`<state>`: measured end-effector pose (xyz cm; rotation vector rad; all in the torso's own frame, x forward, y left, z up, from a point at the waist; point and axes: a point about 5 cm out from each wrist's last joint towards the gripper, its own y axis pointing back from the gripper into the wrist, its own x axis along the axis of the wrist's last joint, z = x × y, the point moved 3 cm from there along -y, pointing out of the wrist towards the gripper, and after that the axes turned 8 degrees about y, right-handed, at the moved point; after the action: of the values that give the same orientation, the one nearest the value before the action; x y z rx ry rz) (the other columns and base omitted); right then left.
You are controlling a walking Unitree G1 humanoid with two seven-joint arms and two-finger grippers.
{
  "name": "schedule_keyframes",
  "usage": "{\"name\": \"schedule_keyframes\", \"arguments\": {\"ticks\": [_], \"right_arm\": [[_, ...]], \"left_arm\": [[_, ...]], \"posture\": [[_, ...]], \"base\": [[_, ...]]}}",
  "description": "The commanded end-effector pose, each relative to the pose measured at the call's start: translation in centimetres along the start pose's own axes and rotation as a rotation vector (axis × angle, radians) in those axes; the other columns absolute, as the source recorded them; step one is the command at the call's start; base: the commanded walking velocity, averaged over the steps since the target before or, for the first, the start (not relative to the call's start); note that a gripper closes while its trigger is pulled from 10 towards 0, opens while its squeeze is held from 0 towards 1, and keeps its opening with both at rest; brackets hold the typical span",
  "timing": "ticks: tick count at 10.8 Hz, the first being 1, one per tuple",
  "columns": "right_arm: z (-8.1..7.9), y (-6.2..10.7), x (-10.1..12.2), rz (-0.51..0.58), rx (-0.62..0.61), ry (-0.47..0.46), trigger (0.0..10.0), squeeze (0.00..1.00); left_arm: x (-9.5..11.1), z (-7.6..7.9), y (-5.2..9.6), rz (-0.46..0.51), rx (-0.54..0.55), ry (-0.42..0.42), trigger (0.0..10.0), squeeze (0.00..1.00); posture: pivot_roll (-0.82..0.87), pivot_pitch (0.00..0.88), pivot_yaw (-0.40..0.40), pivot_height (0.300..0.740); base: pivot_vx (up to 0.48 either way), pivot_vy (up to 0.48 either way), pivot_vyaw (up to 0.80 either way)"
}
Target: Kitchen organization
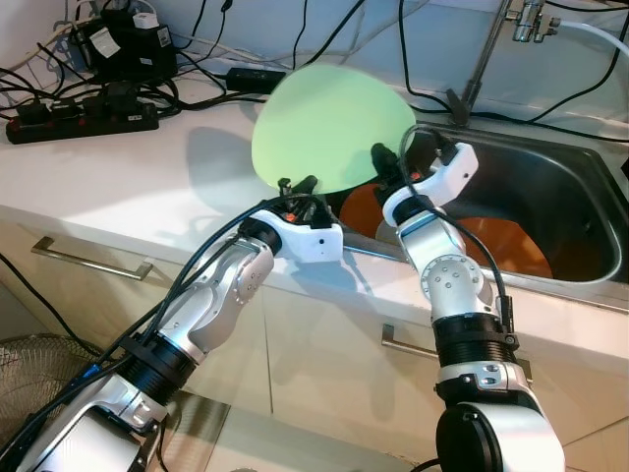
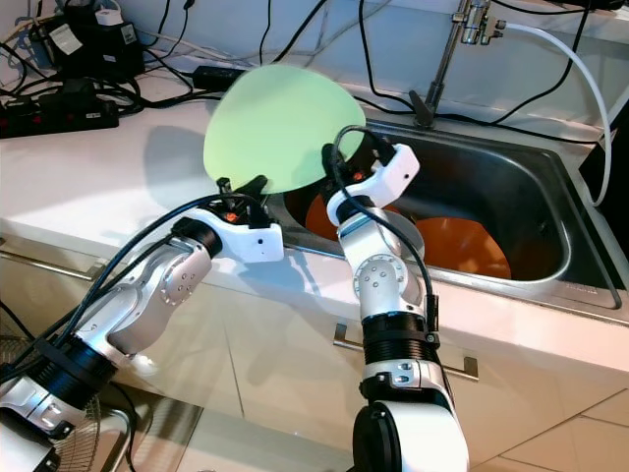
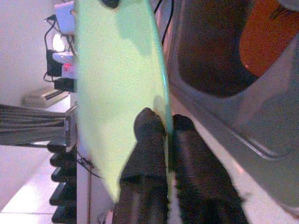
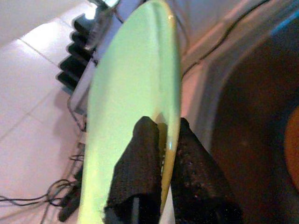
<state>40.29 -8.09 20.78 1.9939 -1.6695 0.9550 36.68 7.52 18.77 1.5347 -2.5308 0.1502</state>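
Nearest the camera, pale cabinet fronts with a metal drawer handle (image 1: 90,259) were seen below the white surface (image 1: 118,177). Over the front edge of that surface the two silver arms were raised. The left gripper (image 1: 298,185) was closed on the lower rim of a light green plate (image 1: 329,123), its two black fingers (image 3: 148,140) pinched on either side of the thin edge. The right gripper (image 1: 385,162) was clamped on the same plate at its right-hand rim, with one finger (image 4: 140,163) pressed against the plate's face and the other against its back. The plate was held tilted up on edge, clear of the surface, above the left rim of the steel sink (image 1: 580,187).

Inside the sink basin, orange plates (image 1: 506,246) were seen lying flat on the bottom, one partly hidden behind the right arm. At the back of the sink a metal tap (image 1: 526,20) was mounted, with a white hose (image 2: 580,59) curving away from it. Farthest back on the left of the surface, a black power strip (image 1: 79,116) and a tangle of black cables (image 1: 197,59) were laid along the wall.
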Motion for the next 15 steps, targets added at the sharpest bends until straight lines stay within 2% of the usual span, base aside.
{"name": "schedule_keyframes", "arguments": {"ticks": [1,3,4,5,6,7,8,9,10,11,12,14,15], "right_arm": [[-3.4,-0.8,-0.9,-0.012,0.073,-0.051,0.0,0.00],[-3.0,-1.0,0.0,0.025,0.043,-0.117,0.0,0.00],[-2.1,-1.3,1.4,0.090,-0.011,-0.172,0.0,0.00],[-1.3,-1.4,2.5,0.134,-0.050,-0.195,0.0,0.00],[0.2,-1.6,4.3,0.201,-0.118,-0.222,0.0,0.00],[1.4,-1.5,5.4,0.243,-0.166,-0.249,0.0,0.00],[3.3,-1.3,6.8,0.295,-0.251,-0.202,0.0,0.00],[4.1,-1.1,7.4,0.316,-0.291,-0.146,0.0,0.00],[5.1,-0.8,8.4,0.348,-0.339,-0.014,6.1,0.00],[5.3,-0.6,9.3,0.379,-0.350,0.108,10.0,0.00],[5.4,-0.4,10.0,0.394,-0.359,0.211,10.0,0.00],[5.4,-0.4,10.4,0.387,-0.367,0.491,10.0,0.00],[5.6,-0.6,9.9,0.357,-0.365,0.579,10.0,0.00]], "left_arm": [[0.7,-0.9,-0.1,0.033,0.032,-0.005,10.0,1.00],[0.8,-0.9,-0.1,0.039,0.033,-0.005,10.0,1.00],[0.9,-0.8,0.0,0.042,0.032,0.001,10.0,1.00],[1.0,-0.7,0.0,0.045,0.028,0.019,10.0,0.66],[1.2,-0.7,0.0,0.050,0.028,0.037,10.0,0.00],[1.3,-0.6,0.1,0.055,0.029,0.048,10.0,0.00],[1.2,-0.4,0.2,0.050,0.021,0.113,10.0,0.00],[1.1,-0.2,0.3,0.046,0.013,0.188,10.0,0.00],[1.3,-0.2,0.4,0.061,0.022,0.434,10.0,0.00],[1.3,0.0,0.7,0.050,0.019,0.599,10.0,0.00],[1.3,0.8,1.1,0.032,-0.028,0.777,10.0,0.00],[1.5,2.1,1.8,0.015,-0.090,1.223,10.0,0.00],[1.5,2.3,1.9,0.009,-0.103,1.311,10.0,0.00]], "posture": [[0.25,0.011,-0.054,0.740],[0.25,0.006,-0.055,0.740],[0.25,0.006,-0.055,0.740],[0.26,0.010,-0.054,0.740],[0.26,0.013,-0.055,0.740],[0.26,0.016,-0.056,0.740],[0.26,0.018,-0.057,0.740],[0.26,0.019,-0.057,0.740],[0.27,0.023,-0.056,0.740],[0.27,0.025,-0.055,0.740],[0.26,0.030,-0.054,0.740],[0.26,0.035,-0.054,0.740],[0.27,0.036,-0.055,0.740]], "base": [[0.000,0.000,0.00],[0.000,0.000,0.00],[0.000,0.000,0.00],[0.000,0.000,0.00],[0.000,0.000,0.00],[0.000,0.000,0.00],[0.000,0.000,0.00],[0.000,0.000,0.00],[0.000,0.000,0.00],[0.000,0.000,0.00],[0.000,0.000,0.00],[0.000,0.000,0.00],[0.000,0.000,0.00]]}}
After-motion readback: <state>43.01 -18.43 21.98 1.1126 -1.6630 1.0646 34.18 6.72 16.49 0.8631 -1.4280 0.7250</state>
